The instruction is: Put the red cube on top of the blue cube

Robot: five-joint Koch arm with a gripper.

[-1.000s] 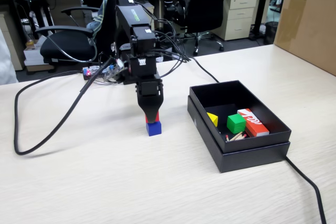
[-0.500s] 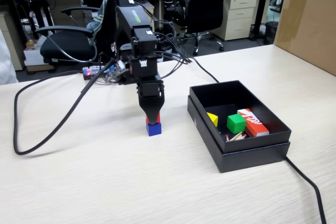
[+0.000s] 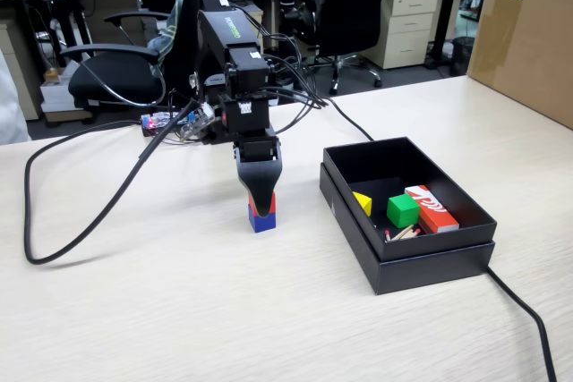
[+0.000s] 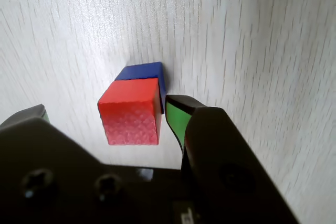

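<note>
**Releasing the red cube onto the blue cube**

Wrist view, read left to right. At 9 o'clock of the red cube (image 4: pixel 130 112) we see the left jaw standing well clear of it; at 3 o'clock the right jaw's green pad (image 4: pixel 177 121) sits just beside the cube's side, a thin gap apparently between them. The hand (image 4: pixel 107 121) is thus part open and, as far as we can judge, grips nothing. The red cube rests on the blue cube (image 4: pixel 147 72), shifted slightly so that a strip of blue shows at 12 o'clock and 3 o'clock. In the fixed view the hand (image 3: pixel 260 209) hangs straight down over the stack on the worktop (image 3: pixel 179 310), with the open black box (image 3: pixel 430 257) at 3 o'clock. We judge the placing nearly done: we should open the jaws evenly, then lift straight up, so that neither pad drags the offset red cube off its base.
</note>
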